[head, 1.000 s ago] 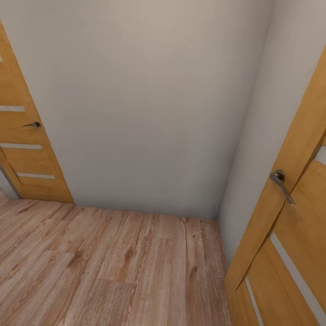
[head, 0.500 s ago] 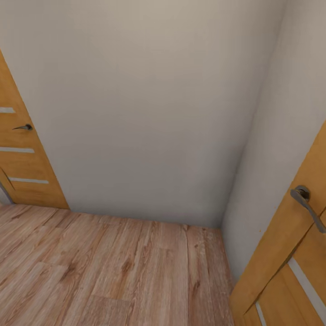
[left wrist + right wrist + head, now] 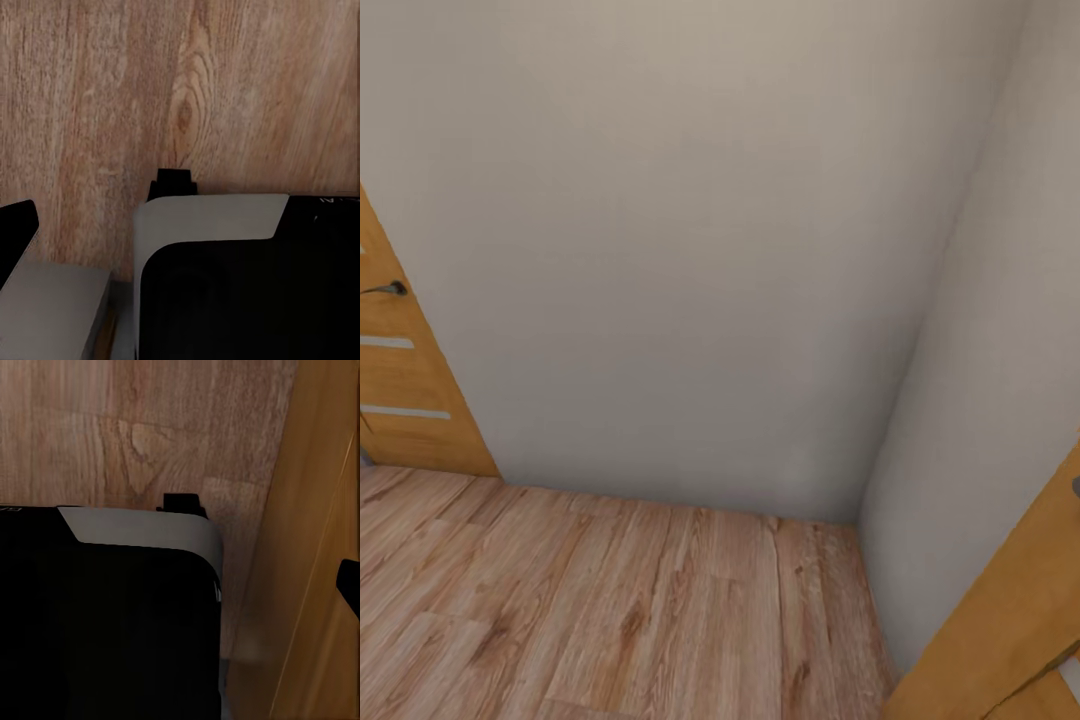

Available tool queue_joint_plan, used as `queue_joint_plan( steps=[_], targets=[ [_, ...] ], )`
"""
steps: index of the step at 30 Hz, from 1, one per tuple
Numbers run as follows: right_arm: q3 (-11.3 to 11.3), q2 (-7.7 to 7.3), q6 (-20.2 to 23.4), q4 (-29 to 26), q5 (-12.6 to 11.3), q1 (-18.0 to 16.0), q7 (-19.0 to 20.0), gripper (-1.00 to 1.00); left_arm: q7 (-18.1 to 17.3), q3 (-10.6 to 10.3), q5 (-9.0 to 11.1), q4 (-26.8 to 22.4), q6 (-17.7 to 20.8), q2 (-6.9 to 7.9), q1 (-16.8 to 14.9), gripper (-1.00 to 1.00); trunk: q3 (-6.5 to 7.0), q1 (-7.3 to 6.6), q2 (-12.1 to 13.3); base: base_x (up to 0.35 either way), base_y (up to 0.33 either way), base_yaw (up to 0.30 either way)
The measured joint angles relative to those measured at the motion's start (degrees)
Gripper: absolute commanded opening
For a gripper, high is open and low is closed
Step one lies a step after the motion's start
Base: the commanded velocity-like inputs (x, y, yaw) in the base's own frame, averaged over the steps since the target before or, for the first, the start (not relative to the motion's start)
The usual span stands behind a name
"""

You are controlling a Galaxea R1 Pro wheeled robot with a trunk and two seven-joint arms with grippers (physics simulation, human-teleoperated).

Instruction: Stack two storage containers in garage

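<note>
Beige walls meet at a corner over wood plank flooring; an orange door stands left, another right; finger state cannot be told; no containers visible.

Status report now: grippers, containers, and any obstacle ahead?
Grippers: state cannot be told. Containers: none seen. Ahead: blank wall and corner, wood floor; doors at left and right.
</note>
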Motion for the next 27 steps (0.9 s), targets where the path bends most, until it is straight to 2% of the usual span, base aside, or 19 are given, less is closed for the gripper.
queue_joint_plan(
  steps=[7,13,27],
  targets=[
    [0.0,0.00,0.0,0.0,0.0,0.0,0.0,1.00,0.0,0.0,0.0,0.0,0.0,0.00,0.0,1.00,0.00,0.00,0.0,0.320,0.000,0.004],
    [0.0,0.06,0.0,0.0,0.1,0.0,0.0,1.00,0.0,0.0,0.0,0.0,0.0,0.00,0.0,1.00,0.00,0.01,0.0,0.275,0.000,0.201],
    [0.0,0.06,0.0,0.0,0.0,0.0,0.0,1.00,0.0,0.0,0.0,0.0,0.0,0.01,0.0,1.00,0.00,0.03,0.0,0.023,0.000,0.268]
  ],
)
